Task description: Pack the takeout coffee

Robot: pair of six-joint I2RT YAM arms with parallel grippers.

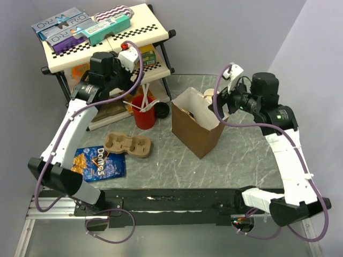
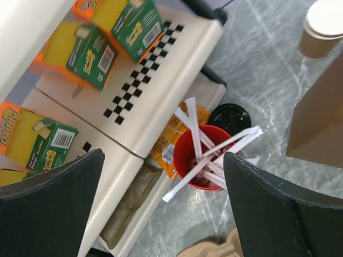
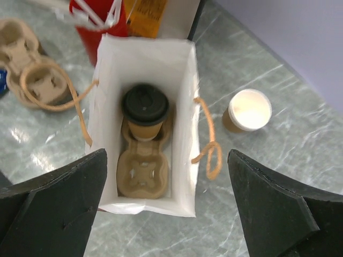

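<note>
Already in the bag

Coffee (image 3: 144,110) stands lidded in a carrier (image 3: 143,174) slot inside the bag (image 3: 187,80). Right fingers (image 3: 53,203) hang spread and empty above it; lift straight up, clear of the handles (image 3: 206,139). Left fingers (image 2: 48,198) gape empty over the red cup (image 2: 201,155). Grey marbled surface (image 3: 278,176), lilac walls (image 3: 278,32).

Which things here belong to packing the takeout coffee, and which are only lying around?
Part of the job:
- takeout coffee, black lid on
- cup carrier it stands in
- paper bag holding both

Just lying about:
- tan cup beside the bag
- red cup of sticks
- spare carrier
- Doritos bag
- loose black lid
- stacked boxes
</note>
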